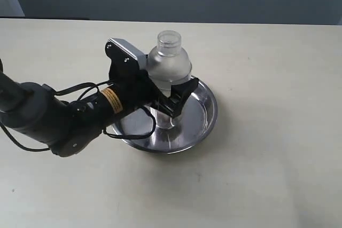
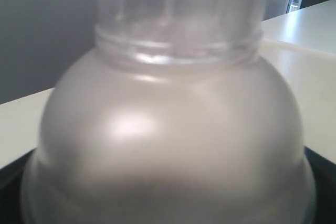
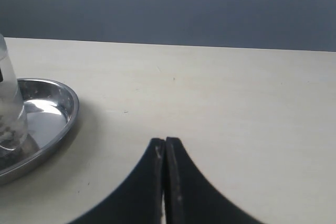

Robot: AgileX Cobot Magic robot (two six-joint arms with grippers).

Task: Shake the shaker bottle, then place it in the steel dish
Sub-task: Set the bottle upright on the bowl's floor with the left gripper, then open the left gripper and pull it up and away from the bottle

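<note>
The shaker bottle (image 1: 168, 65) stands upright in the steel dish (image 1: 211, 116). Its base appears to rest on the dish's flat bottom, with its long axis vertical and its small cap pointing up. The left jaws are open around its body just below the frosted dome. Placing looks nearly done; backing off from the dish remains. The right jaws are pressed together, empty, over the worktop (image 3: 236, 103) beside the dish.

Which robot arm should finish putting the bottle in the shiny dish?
Left. The left gripper is open around the shaker bottle, upright inside the steel dish, so it probably just needs to back off. The right gripper sits shut away from the dish, holding nothing.
</note>
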